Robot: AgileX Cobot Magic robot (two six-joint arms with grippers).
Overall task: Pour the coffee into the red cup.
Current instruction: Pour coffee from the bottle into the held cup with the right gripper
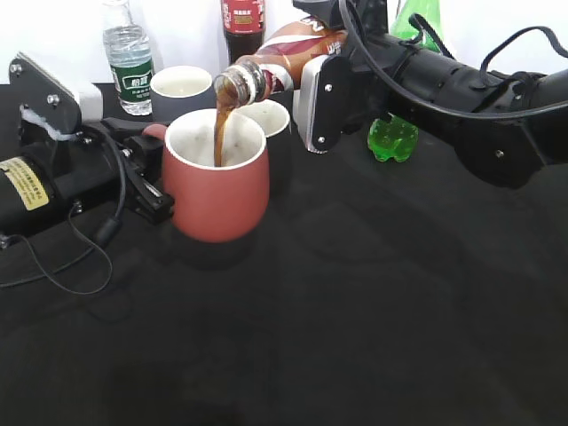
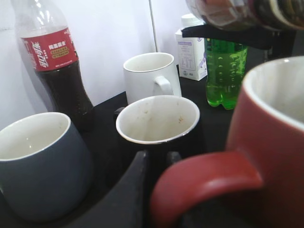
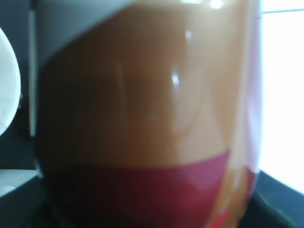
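1. We see the right gripper (image 1: 312, 84) clamped on the coffee bottle (image 1: 282, 55), tipped mouth-down, a brown stream falling into the red cup (image 1: 217, 177) held above the black table (image 1: 373, 302).
2. The left gripper (image 1: 146, 173) pinches the cup's handle.
3. The cola bottle (image 2: 59, 71) wears a red label; its writing is unreadable.
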